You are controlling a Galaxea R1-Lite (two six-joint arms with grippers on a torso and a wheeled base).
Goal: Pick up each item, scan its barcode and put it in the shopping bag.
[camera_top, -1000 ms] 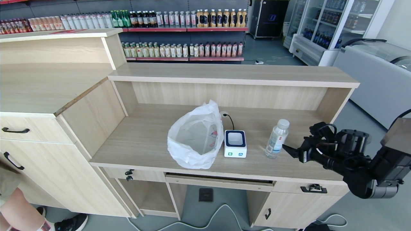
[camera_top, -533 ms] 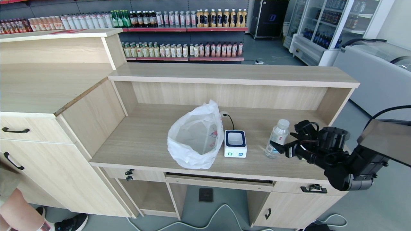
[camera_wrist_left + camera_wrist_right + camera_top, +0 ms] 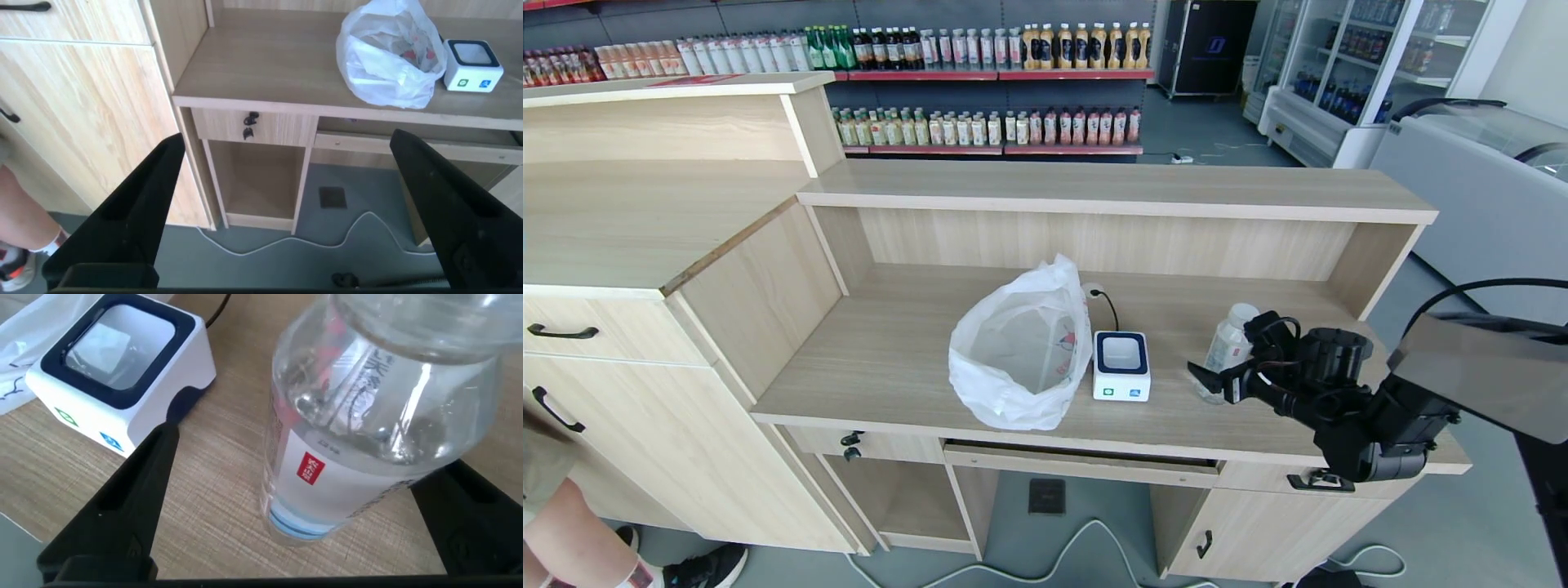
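A clear water bottle (image 3: 1230, 336) with a white cap stands upright on the wooden counter (image 3: 890, 359), right of the scanner. My right gripper (image 3: 1219, 373) is open at the bottle's lower half, with one finger on each side of the bottle (image 3: 368, 433); I cannot tell if the fingers (image 3: 114, 531) touch it. The white barcode scanner (image 3: 1121, 365) with its dark-framed window sits mid-counter. Just left of it the white plastic shopping bag (image 3: 1021, 359) stands open. My left gripper (image 3: 288, 139) is open and holds nothing, high in front of the counter's left end.
A raised back shelf (image 3: 1111, 192) and a side wall (image 3: 1380, 261) enclose the counter's work surface. The scanner's black cable (image 3: 1107, 304) runs back behind the bag. A taller cabinet (image 3: 645, 220) stands to the left. Drawers with handles (image 3: 1319, 480) sit under the counter edge.
My right arm has moved left along the counter's front, bringing its open fingers from beside the bottle to around it. The bottle, scanner and bag have stayed put.
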